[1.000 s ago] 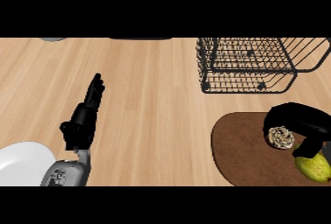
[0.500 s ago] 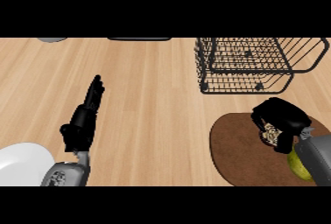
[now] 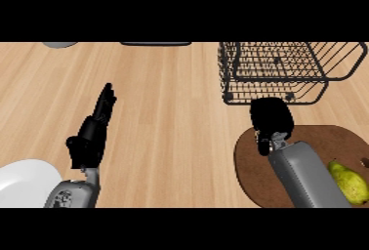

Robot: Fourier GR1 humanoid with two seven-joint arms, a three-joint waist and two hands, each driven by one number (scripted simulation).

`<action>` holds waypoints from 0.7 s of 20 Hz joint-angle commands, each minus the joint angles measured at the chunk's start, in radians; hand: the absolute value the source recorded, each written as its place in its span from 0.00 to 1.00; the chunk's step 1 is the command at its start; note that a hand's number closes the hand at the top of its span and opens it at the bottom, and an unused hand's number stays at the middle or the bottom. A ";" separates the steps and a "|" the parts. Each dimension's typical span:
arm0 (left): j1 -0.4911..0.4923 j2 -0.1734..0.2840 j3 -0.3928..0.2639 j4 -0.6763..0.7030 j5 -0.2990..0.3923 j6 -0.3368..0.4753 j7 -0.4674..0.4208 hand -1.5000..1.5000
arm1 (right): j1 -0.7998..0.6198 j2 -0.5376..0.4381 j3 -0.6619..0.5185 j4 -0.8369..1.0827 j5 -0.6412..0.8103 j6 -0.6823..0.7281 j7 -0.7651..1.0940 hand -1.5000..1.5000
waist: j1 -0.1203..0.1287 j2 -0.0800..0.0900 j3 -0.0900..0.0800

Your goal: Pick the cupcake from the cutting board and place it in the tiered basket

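Take the tiered basket (image 3: 277, 73) as your reference landmark throughout. The right hand (image 3: 271, 117) sits just below the basket's near rim, over the far edge of the round cutting board (image 3: 249, 166), with its fingers curled downward around something small. Only a sliver of pale, patterned material shows under the fingers, at the side facing away from the basket; treat that sliver as the cupcake (image 3: 264, 141), held in the hand and almost wholly hidden by it. You should judge the pick as done or very nearly done: no cupcake lies on the bare part of the board, and the hand is closed on the item. What is left is the transfer toward the basket, the lowering into one of its wire tiers, and the release. You cannot read the cupcake's orientation from this view (the fingers cover its top and sides), so do not assume that it is upright or which way its long axis runs; check this before you release. A yellow-green pear (image 3: 349, 181) lies on the board, on the side farthest from the basket, beside the right forearm. The left hand (image 3: 92, 132) rests well to the left of the basket with its fingers straight and together, holding nothing, near a white plate (image 3: 22, 183).
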 commanded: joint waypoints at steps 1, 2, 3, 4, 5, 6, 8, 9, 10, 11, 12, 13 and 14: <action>0.012 -0.029 -0.033 0.011 -0.037 0.030 -0.010 0.50 | -0.110 0.174 0.013 -0.087 0.073 0.087 0.320 1.00 | 0.003 0.007 0.010; -0.064 -0.016 0.014 0.055 -0.013 0.024 0.003 0.50 | -0.111 0.176 0.034 -0.124 0.071 0.084 0.354 1.00 | -0.008 0.012 0.011; 0.008 -0.022 -0.015 -0.009 -0.009 0.014 0.005 0.50 | -0.101 0.177 0.056 -0.214 0.065 0.122 0.415 1.00 | -0.005 0.002 0.011; 0.018 -0.015 -0.005 0.009 -0.023 0.028 -0.024 0.50 | -0.116 0.178 0.043 -0.292 0.063 0.190 0.425 1.00 | -0.014 0.003 0.011; 0.023 -0.008 0.001 -0.011 -0.002 0.009 -0.001 0.50 | -0.179 0.179 0.034 -0.296 0.045 0.230 0.466 1.00 | 0.000 0.007 0.011; 0.041 0.012 -0.002 -0.036 -0.006 -0.004 -0.008 0.50 | -0.214 0.180 0.027 -0.329 0.042 0.252 0.513 1.00 | 0.004 0.005 0.011; 0.016 -0.023 -0.005 0.040 -0.023 0.027 -0.053 0.50 | -0.294 0.181 0.001 -0.385 0.054 0.299 0.536 1.00 | -0.005 0.011 0.011; -0.026 -0.026 -0.005 0.023 -0.032 0.036 0.007 0.50 | -0.281 0.181 0.054 -0.422 0.011 0.320 0.613 1.00 | -0.001 0.011 0.012; 0.011 0.012 0.011 -0.018 0.013 -0.021 0.000 0.50 | -0.328 0.182 0.018 -0.464 -0.009 0.369 0.629 1.00 | 0.003 0.008 0.012; 0.045 -0.016 -0.014 -0.003 -0.010 0.004 -0.047 0.50 | -0.370 0.182 0.006 -0.463 -0.021 0.391 0.651 1.00 | 0.006 0.010 0.012; 0.005 -0.020 -0.006 -0.009 -0.029 0.031 -0.011 0.50 | -0.404 0.182 -0.065 -0.473 -0.027 0.416 0.614 1.00 | 0.001 0.011 0.012; 0.022 -0.038 -0.036 0.000 -0.046 0.034 -0.026 0.50 | -0.441 0.182 -0.090 -0.500 -0.044 0.484 0.628 1.00 | -0.002 0.010 0.012; 0.001 -0.012 -0.010 -0.026 -0.014 0.002 0.023 0.50 | -0.430 0.182 -0.036 -0.483 -0.066 0.420 0.688 1.00 | 0.007 0.012 0.012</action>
